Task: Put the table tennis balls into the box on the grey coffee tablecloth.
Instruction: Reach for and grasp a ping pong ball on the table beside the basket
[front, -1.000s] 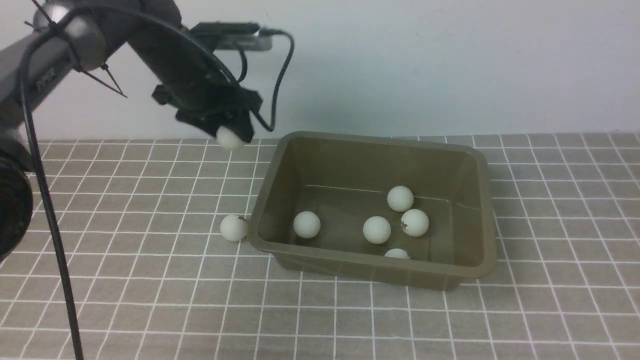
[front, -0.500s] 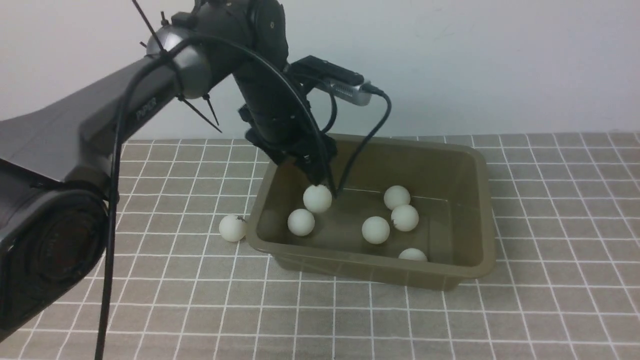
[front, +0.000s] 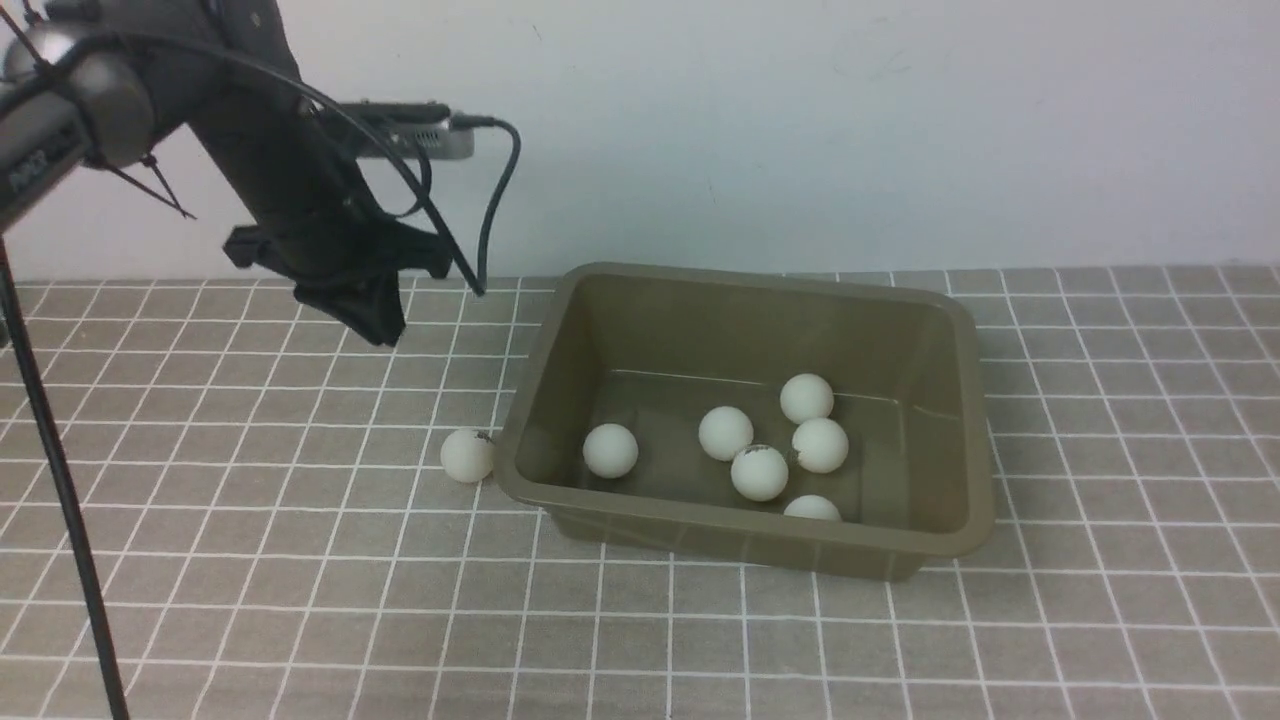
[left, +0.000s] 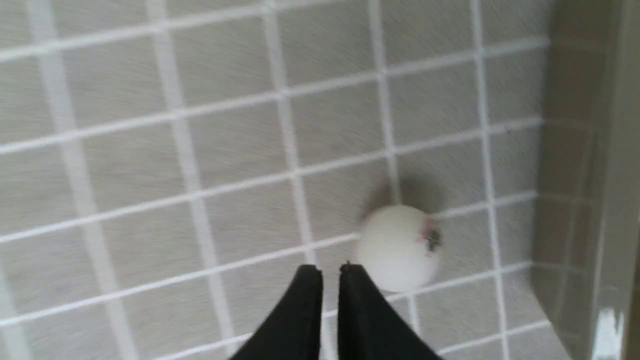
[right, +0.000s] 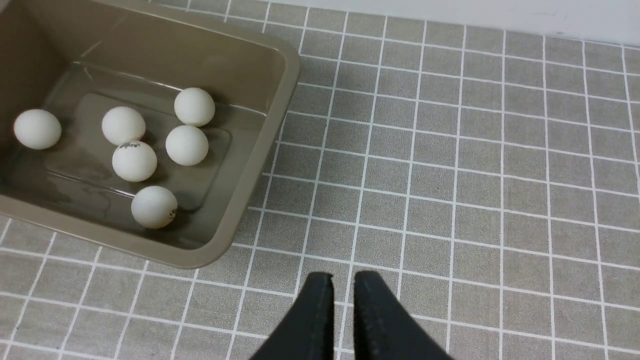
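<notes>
On the grey checked cloth we see six balls in the box, a seventh ball just beside it at nine o'clock. Our left gripper and right gripper are pinched narrow, empty.

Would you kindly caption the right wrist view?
Six table tennis balls rest in the olive-brown box; right tool shut, empty.

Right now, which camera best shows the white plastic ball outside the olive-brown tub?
The left wrist view: the white plastic ball appears large, dark mark showing, though blurred. The front view shows it small beside the olive-brown plastic tub; the right wrist view misses it.
</notes>
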